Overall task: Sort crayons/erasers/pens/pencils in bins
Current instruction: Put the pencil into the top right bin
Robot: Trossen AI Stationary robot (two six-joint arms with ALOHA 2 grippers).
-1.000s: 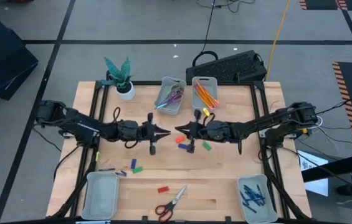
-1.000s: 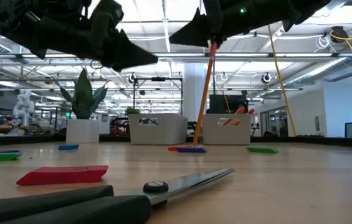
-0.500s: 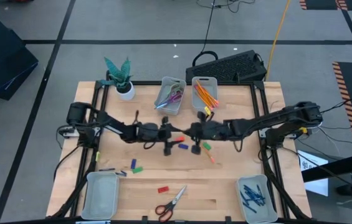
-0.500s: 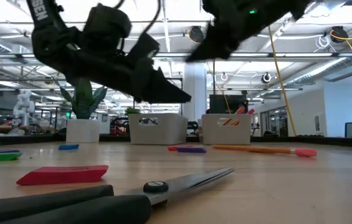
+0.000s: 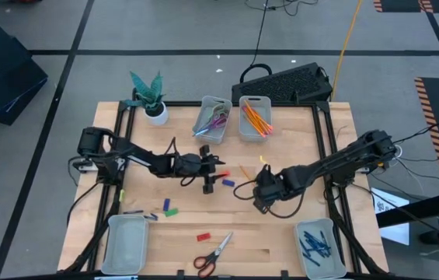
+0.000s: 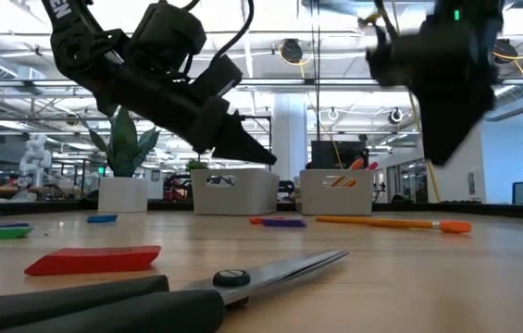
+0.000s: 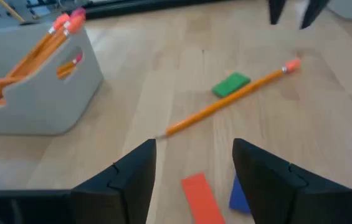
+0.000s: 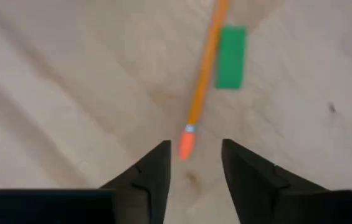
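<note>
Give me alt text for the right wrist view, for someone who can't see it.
The right hand hangs open just above the wooden table, its two dark fingers either side of the pink eraser end of an orange pencil. A green eraser lies right beside the pencil, farther along its shaft.

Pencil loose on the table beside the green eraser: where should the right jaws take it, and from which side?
Grip the pencil on its bare orange shaft near the pink end, clear of the green eraser alongside it. It lies flat, so come straight down with the right gripper, open, straddling the shaft crosswise.
</note>
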